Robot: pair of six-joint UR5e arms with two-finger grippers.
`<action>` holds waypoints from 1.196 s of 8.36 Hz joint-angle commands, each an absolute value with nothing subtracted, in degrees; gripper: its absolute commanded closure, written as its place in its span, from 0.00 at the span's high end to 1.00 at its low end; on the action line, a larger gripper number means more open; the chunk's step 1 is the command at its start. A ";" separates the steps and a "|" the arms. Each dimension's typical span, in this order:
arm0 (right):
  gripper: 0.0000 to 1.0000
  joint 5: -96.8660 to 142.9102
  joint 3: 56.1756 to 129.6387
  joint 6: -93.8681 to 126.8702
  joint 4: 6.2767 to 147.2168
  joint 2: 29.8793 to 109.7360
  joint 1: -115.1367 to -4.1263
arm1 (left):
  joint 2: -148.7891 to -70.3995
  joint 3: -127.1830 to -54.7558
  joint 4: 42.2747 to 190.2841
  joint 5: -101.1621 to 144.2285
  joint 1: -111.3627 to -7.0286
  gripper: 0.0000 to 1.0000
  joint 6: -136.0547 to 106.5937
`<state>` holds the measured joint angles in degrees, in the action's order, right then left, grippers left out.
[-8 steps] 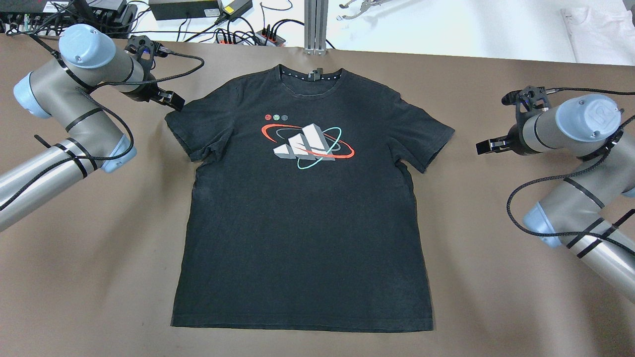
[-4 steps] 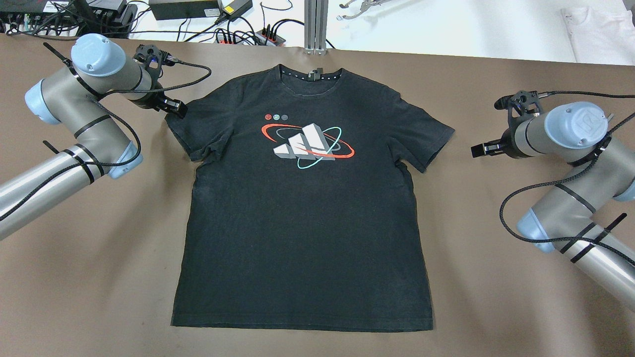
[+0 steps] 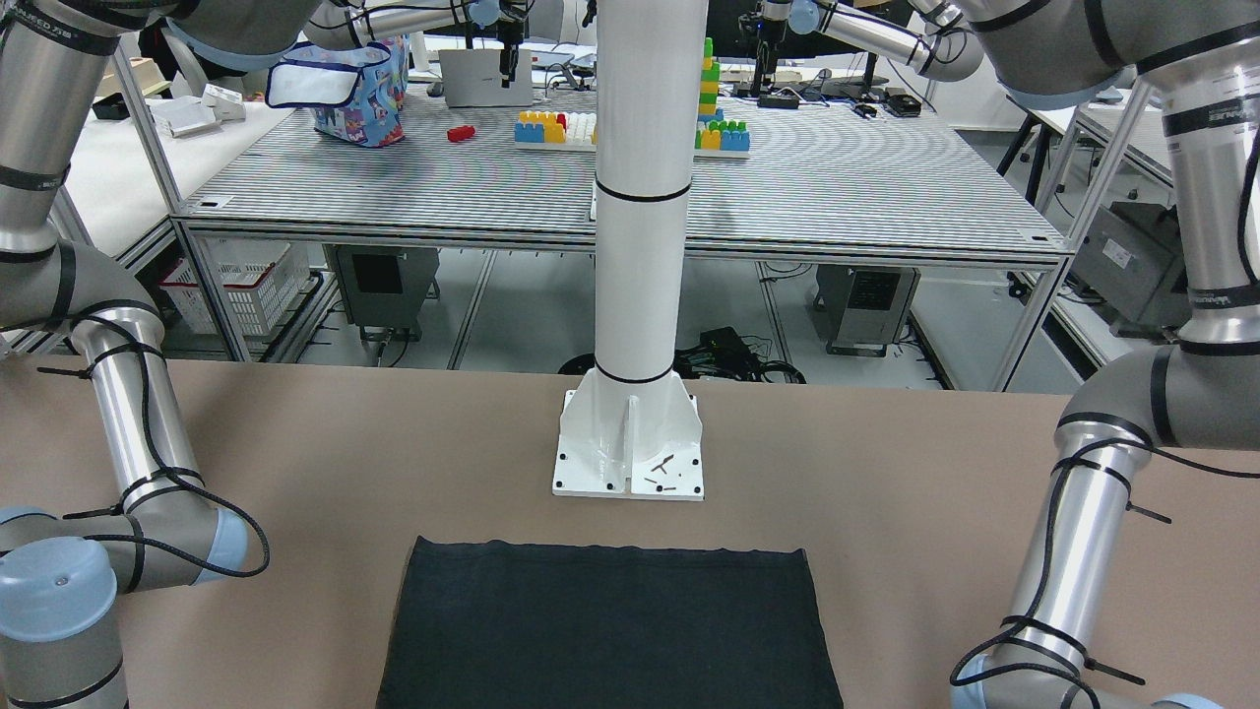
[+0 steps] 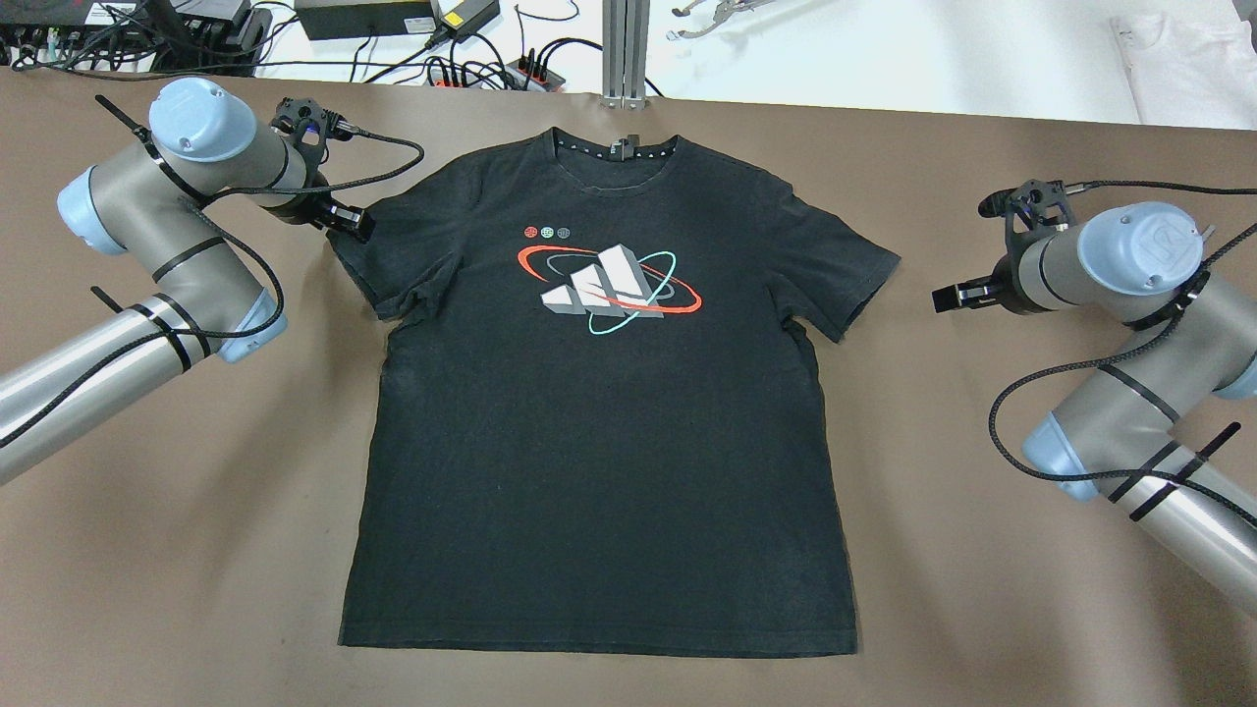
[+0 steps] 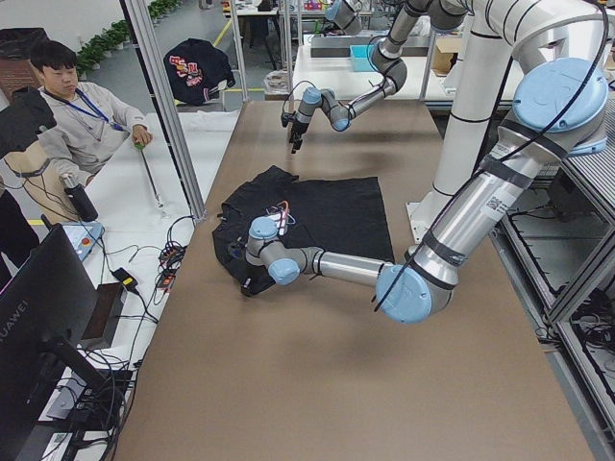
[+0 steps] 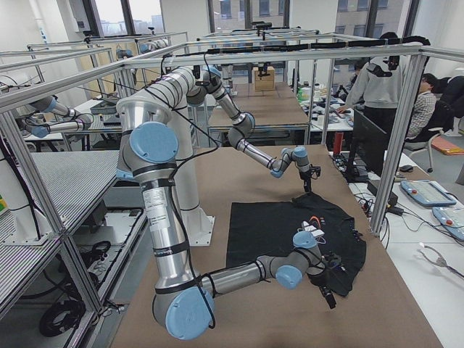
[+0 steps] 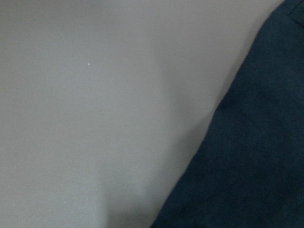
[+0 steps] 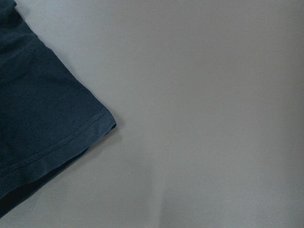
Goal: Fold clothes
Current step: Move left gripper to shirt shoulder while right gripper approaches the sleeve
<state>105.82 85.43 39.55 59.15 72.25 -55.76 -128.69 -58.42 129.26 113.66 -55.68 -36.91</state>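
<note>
The left gripper [image 4: 352, 222], its opening impossible to tell, now meets the T-shirt [image 4: 599, 442] sleeve [image 4: 398, 250] it was nearing, so a grasp seems next.

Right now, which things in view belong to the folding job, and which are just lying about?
Job: black short-sleeved T-shirt with a red-and-teal logo; left arm's fingers at its sleeve; right arm's fingers off the other sleeve.
Lying about: white garment, black power bricks with cables, metal pliers-like tool, all beyond the table.
</note>
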 commanded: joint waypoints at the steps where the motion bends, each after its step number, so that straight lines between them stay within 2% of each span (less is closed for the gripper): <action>1: 0.94 105.82 85.43 39.64 59.15 72.25 -55.72 | -128.23 -58.36 130.08 113.64 -55.63 0.51 -36.91; 5: 0.94 105.82 85.52 40.43 59.15 72.25 -55.63 | -128.23 -58.36 130.08 113.82 -55.72 0.32 -36.91; 6: 0.94 105.82 85.52 40.43 59.15 72.25 -55.63 | -128.23 -58.45 130.08 113.82 -55.72 0.24 -36.91; 7: 0.94 105.82 85.52 40.43 59.15 72.25 -55.63 | -128.23 -58.45 130.17 113.91 -55.72 0.08 -37.00; 8: 0.94 105.82 85.60 40.52 59.15 72.25 -55.63 | -128.32 -58.53 130.17 113.91 -55.72 0.00 -37.09; 10: 0.94 105.82 85.69 40.52 59.15 72.25 -55.63 | -127.97 -60.28 130.25 113.82 -55.72 0.00 -38.48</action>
